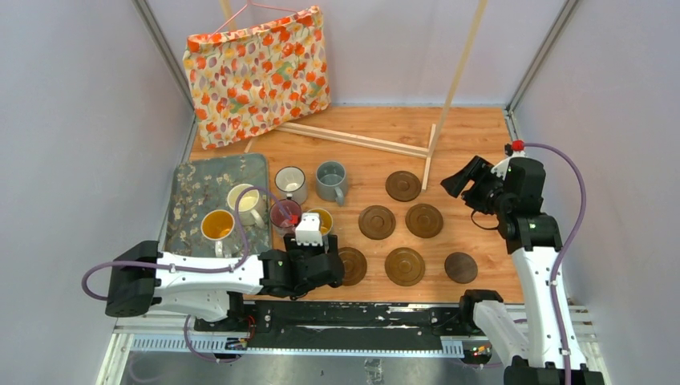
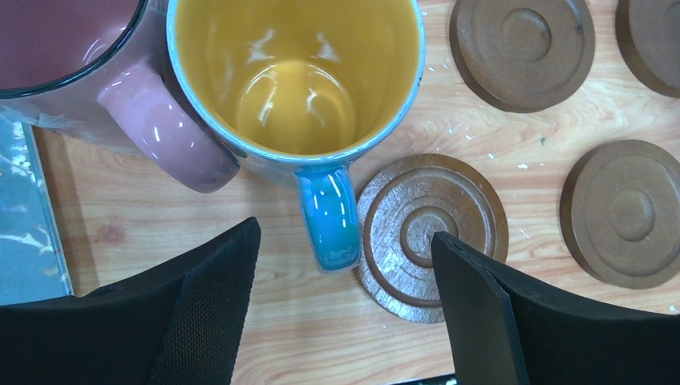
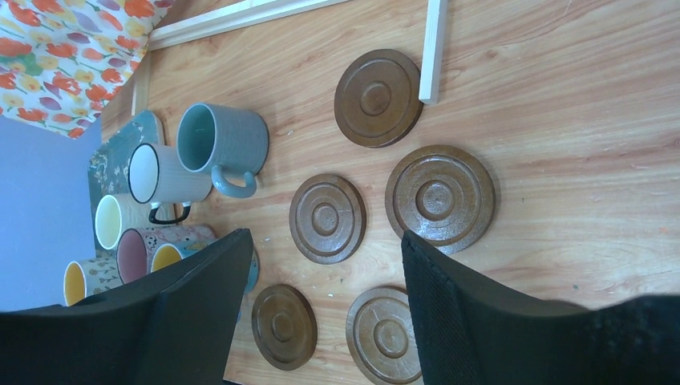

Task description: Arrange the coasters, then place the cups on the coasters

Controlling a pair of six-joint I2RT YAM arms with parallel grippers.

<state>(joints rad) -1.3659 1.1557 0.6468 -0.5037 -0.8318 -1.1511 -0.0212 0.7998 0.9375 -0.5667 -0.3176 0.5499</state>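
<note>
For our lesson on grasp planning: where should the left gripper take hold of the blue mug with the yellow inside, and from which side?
Likely best: grip the blue mug by its handle, coming from the near side: it juts straight towards the open left gripper, while the pink mug crowds its left wall.

Pale walls [image 1: 72, 120]; wood-grain tabletop [image 1: 481, 152]; even light.

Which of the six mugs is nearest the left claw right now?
The blue mug with the yellow inside: its handle points into the open left claw. The pink mug beside it sits off-centre; the rest are farther.
</note>
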